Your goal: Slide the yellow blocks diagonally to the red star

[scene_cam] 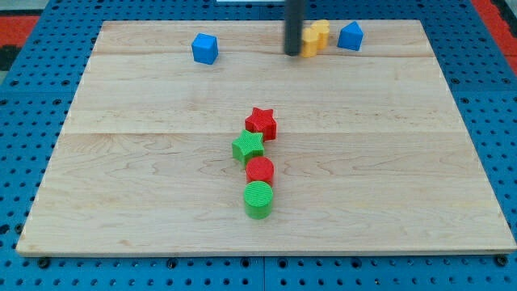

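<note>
Two yellow blocks [315, 37] sit pressed together near the board's top edge, right of centre; their shapes are hard to make out. My tip [292, 52] stands just left of them, touching or nearly touching the nearer one. The red star [262, 123] lies near the board's middle, well below and left of the yellow blocks.
A blue block [350, 35] sits just right of the yellow blocks. A blue cube [205, 48] lies at the top left. Below the red star run a green star [248, 147], a red cylinder [260, 170] and a green cylinder [258, 200]. The wooden board [121, 178] lies on a blue perforated table.
</note>
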### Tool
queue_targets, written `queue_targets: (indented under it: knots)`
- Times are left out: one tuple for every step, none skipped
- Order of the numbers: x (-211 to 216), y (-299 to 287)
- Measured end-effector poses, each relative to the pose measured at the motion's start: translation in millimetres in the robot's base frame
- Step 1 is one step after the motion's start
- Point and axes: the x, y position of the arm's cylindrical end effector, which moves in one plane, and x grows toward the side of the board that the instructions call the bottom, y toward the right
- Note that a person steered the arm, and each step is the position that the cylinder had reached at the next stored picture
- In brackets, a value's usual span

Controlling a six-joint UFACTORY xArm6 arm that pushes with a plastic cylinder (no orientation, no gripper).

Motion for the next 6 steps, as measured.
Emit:
queue_targets:
  knots:
    - [25.5, 50.4]
    - [0.5, 153.4]
    - [-88.8, 194.0]
    - [-92.4, 179.3]
    - [-91.5, 72.4]
    - [-90.1, 4.7]
